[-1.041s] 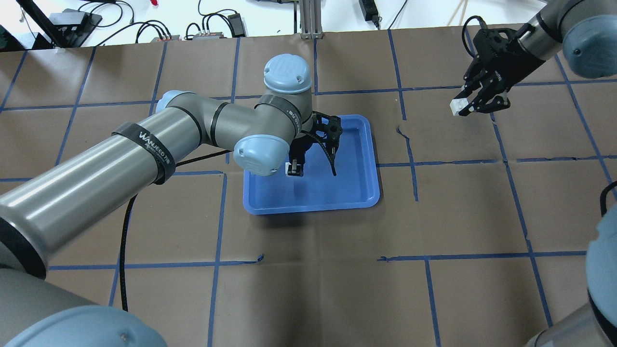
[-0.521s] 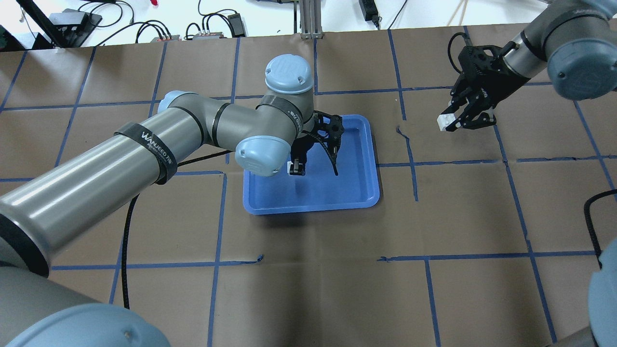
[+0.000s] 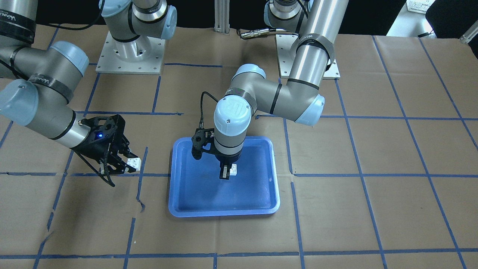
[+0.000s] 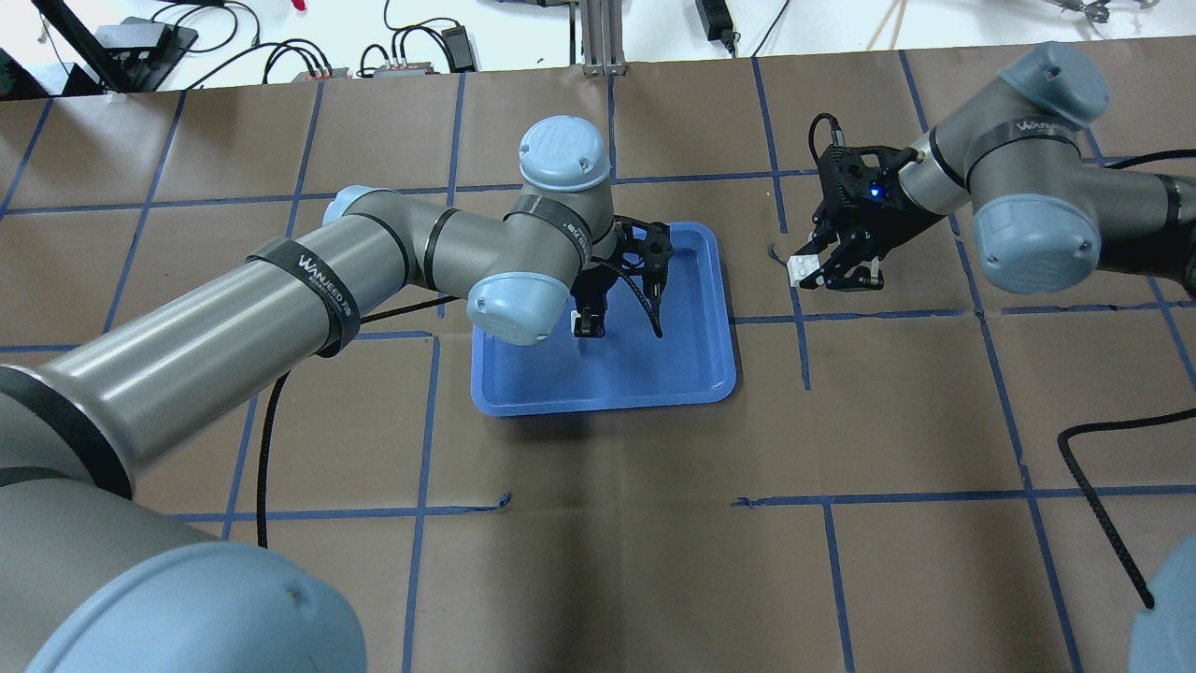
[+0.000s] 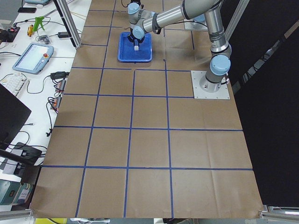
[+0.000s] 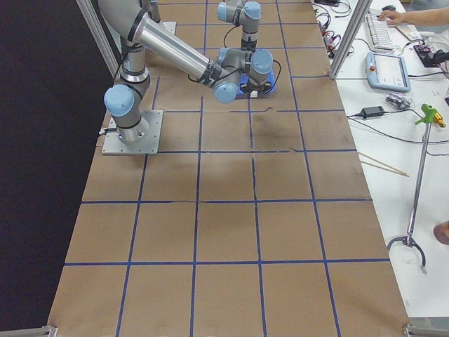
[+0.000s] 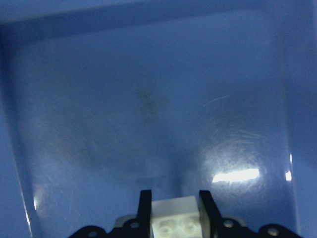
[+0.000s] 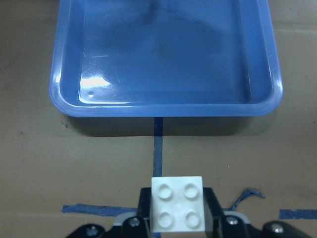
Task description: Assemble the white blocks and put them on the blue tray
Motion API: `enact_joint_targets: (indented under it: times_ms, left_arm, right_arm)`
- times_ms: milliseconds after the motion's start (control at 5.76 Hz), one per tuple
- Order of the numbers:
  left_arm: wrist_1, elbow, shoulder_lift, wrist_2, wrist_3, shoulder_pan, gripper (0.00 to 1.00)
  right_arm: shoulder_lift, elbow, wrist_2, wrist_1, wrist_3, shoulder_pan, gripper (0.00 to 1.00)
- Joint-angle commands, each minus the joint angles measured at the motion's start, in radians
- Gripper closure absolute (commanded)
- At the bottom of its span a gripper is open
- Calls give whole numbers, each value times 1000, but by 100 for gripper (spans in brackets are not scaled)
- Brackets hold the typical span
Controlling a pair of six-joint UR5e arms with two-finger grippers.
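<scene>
Left gripper [image 3: 225, 173] clamps the first white block [image 7: 172, 218] low over the blue tray [image 4: 654, 379], right gripper [image 8: 177, 214] clamps the second white block [image 8: 177, 201] beside the tray, apparently airborne; risk: misaligned studs at mating, causing a block to twist free.

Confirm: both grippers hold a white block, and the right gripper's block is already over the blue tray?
Not quite. Both hold one, but the white block in the right gripper is over the brown paper beside the blue tray, not over it, as the right wrist-mounted view shows.
</scene>
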Motion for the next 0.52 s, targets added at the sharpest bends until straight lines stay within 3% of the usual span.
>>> enact_joint_targets:
  times_ms: [0,347]
  left_arm:
    - [1,-4,3,-1,-4,-1,7]
    - [-13,7,38,5,-7,0,6]
  right_arm:
    - [1,3,21,-2,3,-1,75]
    - [1,3,19,-2,3,-1,75]
